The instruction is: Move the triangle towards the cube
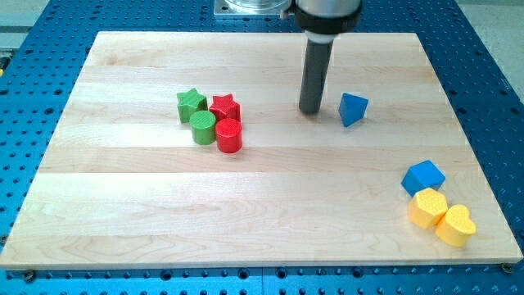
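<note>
The blue triangle block [353, 109] sits on the wooden board in the upper right part of the view. The blue cube [423, 177] lies lower right, near the board's right edge, well apart from the triangle. My tip [310, 111] rests on the board just left of the triangle, a small gap between them.
A green star [191, 103], red star [224, 107], green cylinder [203, 128] and red cylinder [229, 136] cluster left of centre. A yellow hexagonal block [428, 207] and yellow heart [456, 225] sit just below the cube. The board [246, 213] lies on a blue perforated table.
</note>
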Motion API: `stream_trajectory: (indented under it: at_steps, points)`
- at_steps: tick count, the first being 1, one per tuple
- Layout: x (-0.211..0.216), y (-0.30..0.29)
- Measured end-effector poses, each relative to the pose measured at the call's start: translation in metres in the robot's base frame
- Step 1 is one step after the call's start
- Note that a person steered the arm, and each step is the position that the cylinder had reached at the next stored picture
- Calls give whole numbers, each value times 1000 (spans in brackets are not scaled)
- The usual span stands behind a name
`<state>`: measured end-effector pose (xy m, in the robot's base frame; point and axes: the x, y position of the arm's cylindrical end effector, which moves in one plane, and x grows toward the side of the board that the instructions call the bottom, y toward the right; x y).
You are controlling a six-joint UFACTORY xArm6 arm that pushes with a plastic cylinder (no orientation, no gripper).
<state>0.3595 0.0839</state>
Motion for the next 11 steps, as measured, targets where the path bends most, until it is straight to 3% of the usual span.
stream_trajectory:
  at_steps: [1, 3, 4, 5, 7, 9, 11]
  points:
    - [-14, 41]
    - [101, 83]
    - [107, 80]
    - [74, 76]
    - [79, 24]
    - [159, 59]
    - [165, 38]
